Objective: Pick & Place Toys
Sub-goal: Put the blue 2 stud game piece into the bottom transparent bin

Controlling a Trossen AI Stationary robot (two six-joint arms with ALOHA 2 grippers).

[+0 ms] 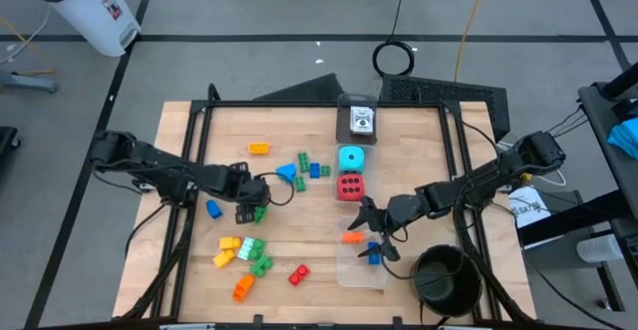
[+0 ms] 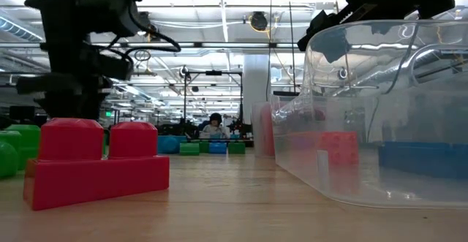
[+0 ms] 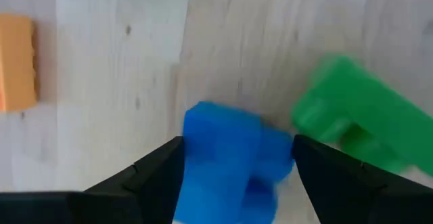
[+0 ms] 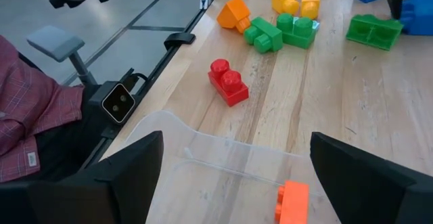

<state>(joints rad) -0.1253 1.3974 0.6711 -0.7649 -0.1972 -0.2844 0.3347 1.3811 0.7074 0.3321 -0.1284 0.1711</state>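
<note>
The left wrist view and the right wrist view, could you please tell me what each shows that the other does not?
Only the left wrist view shows a blue brick between the left pincer's open fingers, with an orange brick off to the side.

Only the right wrist view shows the red brick, the clear box holding an orange piece below the open right pincer, and a person's plaid sleeve.

Both show the wooden table and a green brick.

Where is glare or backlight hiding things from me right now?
Low view: bright ceiling lights turn an arm into a silhouette; the clear box wall carries reflections and warps a red shape and a blue shape behind it. Right wrist view: the box rim shows only as faint highlights; the orange brick reads plainly under the open right pincer. High view: even light, soft shadows.
</note>
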